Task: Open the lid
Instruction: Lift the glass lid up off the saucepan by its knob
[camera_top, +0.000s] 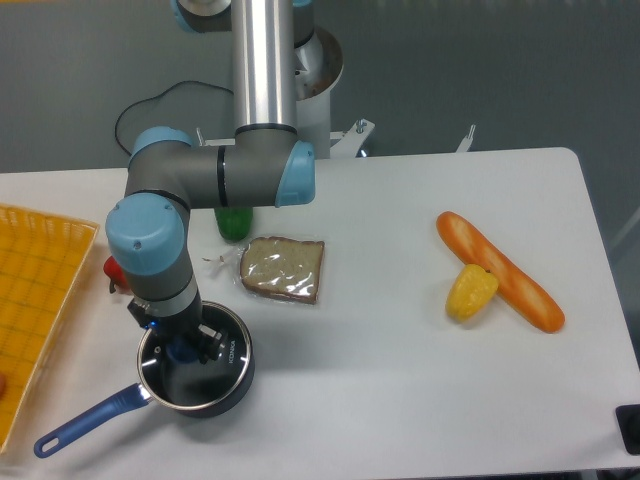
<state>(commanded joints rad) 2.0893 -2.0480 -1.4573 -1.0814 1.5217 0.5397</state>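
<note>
The lid is a clear glass disc with a thin metal rim. It lies flat on the dark saucepan at the front left of the table, and the pan's blue handle points toward the front left. My gripper reaches straight down over the lid's middle. Its fingers sit on either side of the blue knob and are shut on it. The wrist hides the back part of the lid.
A bagged slice of bread lies just behind the pan. A green object and a red one sit partly behind the arm. A yellow basket is at the left edge, and a baguette and a yellow corn piece at the right.
</note>
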